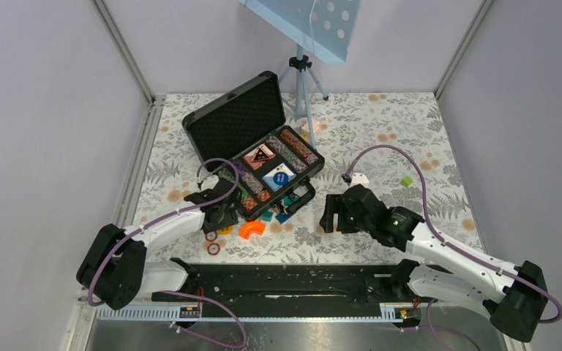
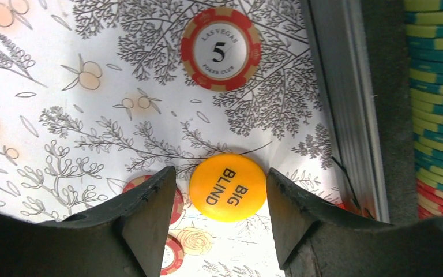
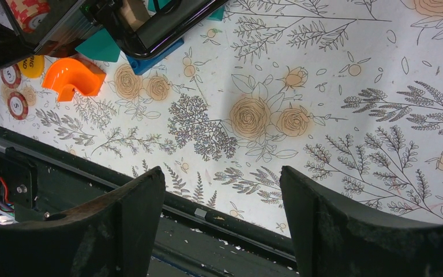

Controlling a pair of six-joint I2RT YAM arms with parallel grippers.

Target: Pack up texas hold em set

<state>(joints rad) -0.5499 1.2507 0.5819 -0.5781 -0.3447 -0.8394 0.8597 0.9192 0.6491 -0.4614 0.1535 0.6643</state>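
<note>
- Left tool (image 2: pixel 220 169): jaws are held apart, set either side of the yellow BIG BLIND button (image 2: pixel 227 187), which is lying flat on the bench (image 2: pixel 63 144). No clamp is seen yet; a sliver of gap shows on one side.
- Right tool (image 3: pixel 222 173): jaws spread wide, nothing held, parked over bare bench right of the case (image 1: pixel 238 121).
- The case is sat open mid-bench with its chip rows (image 2: pixel 435 86) seated; a red 5 chip (image 2: pixel 221 49) is lying loose at its near-left corner.
- Risk, as judged: the button is thin and off-centre, so it could get shoved or flipped when squeezed. The red chip (image 2: pixel 177 205) tucked by one finger might be pinched along, and the case wall just beside could be bumped.
</note>
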